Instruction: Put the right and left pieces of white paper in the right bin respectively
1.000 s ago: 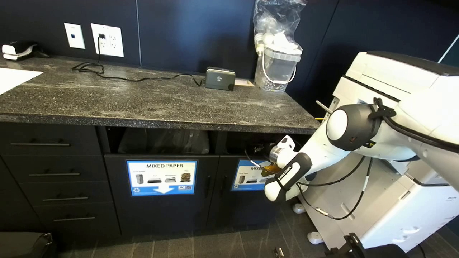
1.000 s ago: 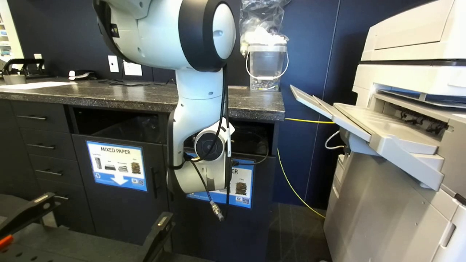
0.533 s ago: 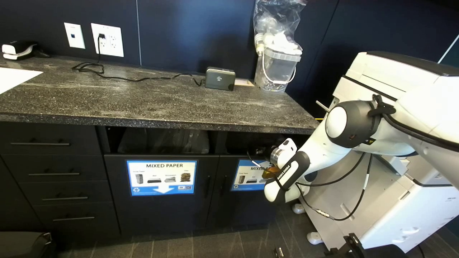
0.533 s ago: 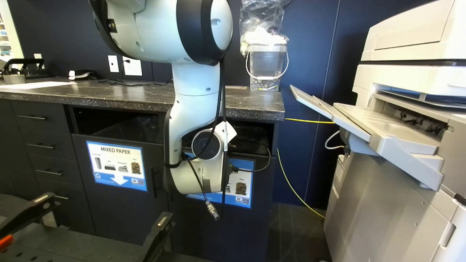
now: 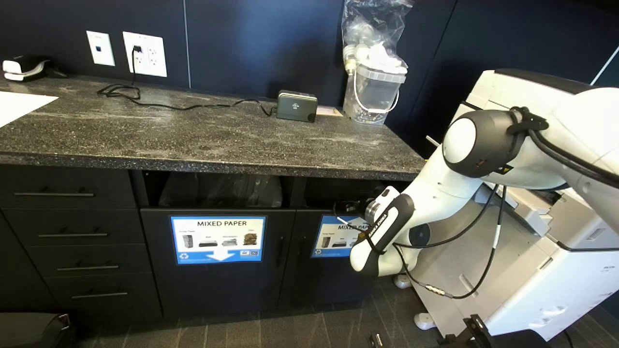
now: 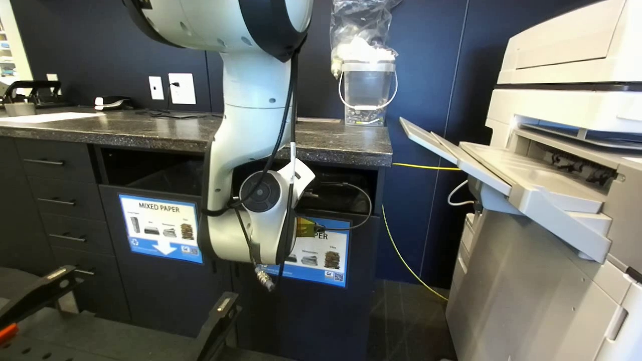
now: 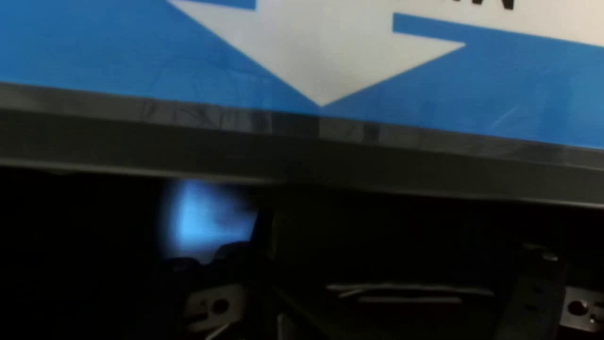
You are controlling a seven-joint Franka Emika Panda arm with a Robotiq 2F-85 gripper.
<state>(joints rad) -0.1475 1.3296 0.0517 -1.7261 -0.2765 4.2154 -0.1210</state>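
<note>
2 jaws apart, gripper (image 7: 391, 300) hovers at right bin (image 6: 306, 318).

The arm (image 5: 437, 193) is smooth and white, in rounded tube shapes. Right of centre, a black joint shell (image 5: 491, 140) carries a white oval cap (image 5: 460, 140), with a yellow triangle label (image 5: 504, 170) nearby. Lettering (image 5: 378, 226) ending in "EMIKA" marks a black strip (image 5: 394, 232). Black cables (image 6: 295, 80) bear a white sleeve (image 5: 496, 237) and silver connector (image 6: 264, 279). Left of centre in an exterior view are a dark disc (image 6: 259, 192) and small round caps (image 6: 272, 101).
</note>
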